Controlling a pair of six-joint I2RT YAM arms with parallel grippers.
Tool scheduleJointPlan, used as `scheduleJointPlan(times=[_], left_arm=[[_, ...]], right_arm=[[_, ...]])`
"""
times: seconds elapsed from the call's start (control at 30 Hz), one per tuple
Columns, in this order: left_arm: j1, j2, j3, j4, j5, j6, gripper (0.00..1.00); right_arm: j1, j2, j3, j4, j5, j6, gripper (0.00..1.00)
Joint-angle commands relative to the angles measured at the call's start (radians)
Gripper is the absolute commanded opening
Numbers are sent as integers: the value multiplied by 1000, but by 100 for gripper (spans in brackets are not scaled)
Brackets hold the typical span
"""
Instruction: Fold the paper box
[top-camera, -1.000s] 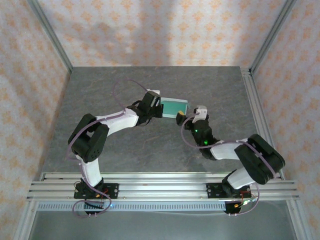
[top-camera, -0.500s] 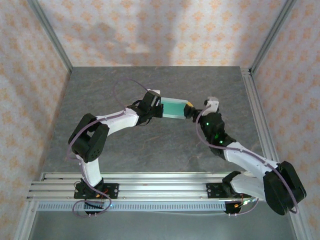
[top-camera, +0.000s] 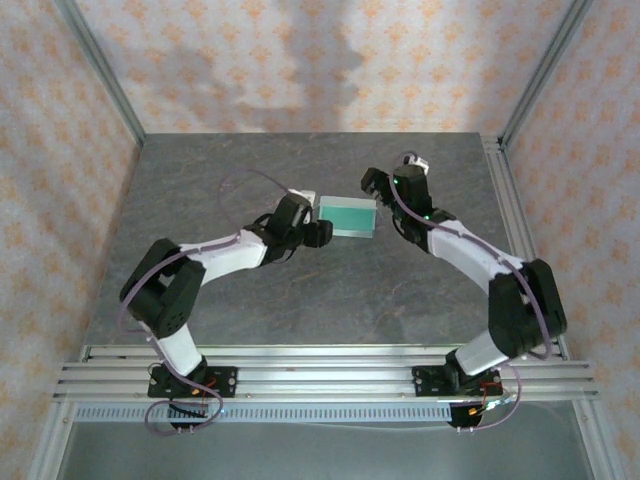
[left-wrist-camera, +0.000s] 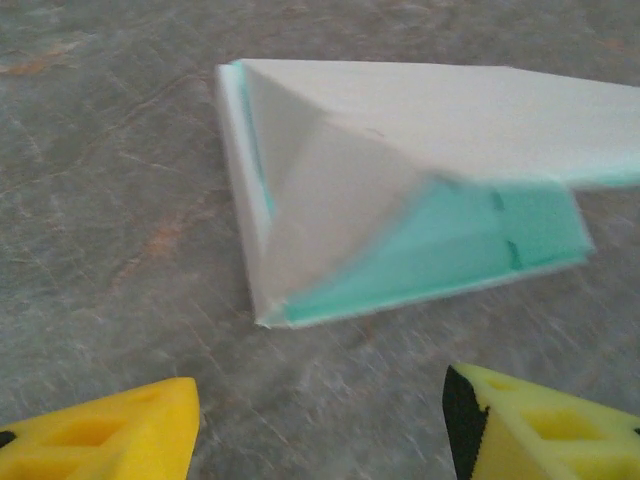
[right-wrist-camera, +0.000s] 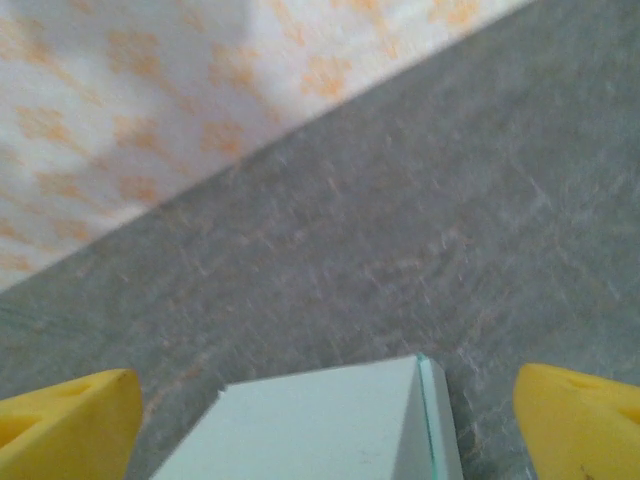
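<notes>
From where I stand, the paper box (top-camera: 347, 216) lies flat on the grey, stone-veined worktop (top-camera: 250, 300), a little past its middle and between the two arms. It is thin card, mint green on its face, with crisp straight edges. The left end effector (top-camera: 318, 228) sits just beside the box's near-left corner. The right end effector (top-camera: 372, 186) is at the far-right corner. The overhead view reads the box as a plain rectangle. The left wrist view tells more: a pale, almost white top panel (left-wrist-camera: 440, 110) is lifted at a slant, with a triangular side flap (left-wrist-camera: 330, 210) folded under it. Mint card shows inside the open mouth. In that view the left arm's yellow wedge-shaped fingertips (left-wrist-camera: 100, 435) are spread wide with bare worktop between them, short of the box and gripping nothing. The right wrist view looks over the box's pale top and one sharp corner toward the wallpapered wall (right-wrist-camera: 150, 110). Its yellow fingertips (right-wrist-camera: 65, 420) stand wide apart on either side of the card, and I cannot tell whether they touch it. Open worktop surrounds the box on every side, up to the aluminium frame posts (top-camera: 100, 70).
</notes>
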Motion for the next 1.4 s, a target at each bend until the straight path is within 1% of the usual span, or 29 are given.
scheduleJointPlan(times=[0.0,0.07,0.13,0.17,0.23,0.3,0.33,0.37,0.4,0.43,0.5,0.57,0.63,0.8,0.9,0.93,1.0,1.03,1.13,1.27,1.33,1.37], left_arm=[[-16,-112,-84,167,111,75,74],[-15,-165,-116,176,121,109,83],[-10,-206,-120,161,129,125,95],[-2,-223,-114,153,130,115,100],[18,-243,-98,140,114,56,100],[51,-245,-72,130,112,-22,100],[67,-241,-61,126,116,-52,100],[85,-234,-46,113,116,-90,100],[103,-220,-19,66,105,-122,100],[119,-199,18,11,102,-142,100],[156,-123,118,-144,143,-166,100],[180,-51,174,-184,214,-170,100],[186,8,215,-213,256,-170,100],[187,154,350,-337,305,-120,99],[187,212,404,-370,330,-103,94],[188,251,417,-376,334,-99,90],[188,280,440,-397,324,-91,81],[189,294,449,-404,320,-89,75],[188,325,460,-409,328,-90,64],[188,347,459,-402,337,-93,58],[188,354,459,-398,339,-92,57],[188,358,458,-389,346,-92,54]], right_arm=[[-18,80,82,-151,-56,38,95],[-23,128,116,-193,-52,22,94],[-29,158,117,-186,-67,23,92],[-32,170,106,-169,-77,25,89],[-32,184,73,-111,-100,-2,87],[-32,199,44,-73,-129,-39,92],[-32,205,34,-63,-134,-52,92],[-32,211,25,-56,-139,-66,91],[-32,215,14,-50,-148,-79,90],[-32,218,6,-43,-151,-87,86],[-33,228,3,-57,-147,-102,76],[-32,243,5,-73,-147,-110,69],[-32,258,9,-89,-150,-113,66],[-33,268,8,-93,-157,-123,56],[-33,284,20,-109,-158,-138,55],[-33,295,31,-127,-157,-141,55],[-33,302,39,-147,-154,-142,55],[-34,301,34,-139,-152,-141,55],[-33,294,23,-117,-152,-144,55],[-35,275,16,-93,-179,-145,56],[-36,258,6,-72,-195,-136,57],[-38,250,2,-62,-201,-132,58]])
